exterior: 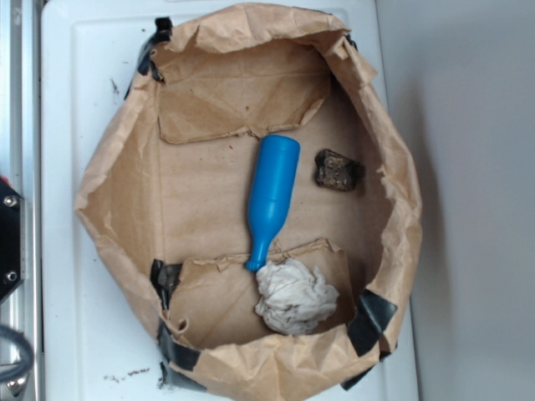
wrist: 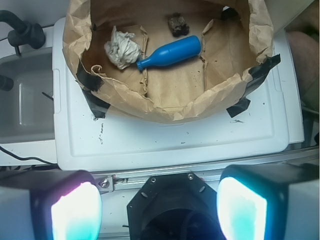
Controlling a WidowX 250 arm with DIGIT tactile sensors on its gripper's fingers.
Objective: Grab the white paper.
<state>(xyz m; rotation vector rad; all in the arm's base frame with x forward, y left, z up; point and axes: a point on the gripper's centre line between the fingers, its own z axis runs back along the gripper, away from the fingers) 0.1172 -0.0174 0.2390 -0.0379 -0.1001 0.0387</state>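
Note:
The white paper (exterior: 295,295) is a crumpled off-white wad lying on the floor of the open brown paper bag (exterior: 109,192), near the bag's front rim. It touches the neck end of a blue bottle (exterior: 272,198) that lies on its side. In the wrist view the white paper (wrist: 122,47) sits at the bag's upper left, next to the blue bottle (wrist: 171,52). My gripper (wrist: 159,210) is open and empty, its two glowing pads wide apart, held well back from the bag over the robot's black base. The gripper is out of the exterior view.
A small dark brown lump (exterior: 338,170) lies right of the bottle, above it in the wrist view (wrist: 177,24). The bag (wrist: 165,107) stands on a white lid-like surface (wrist: 165,140), taped down with black tape (exterior: 372,322). A grey sink (wrist: 25,102) stands to the left.

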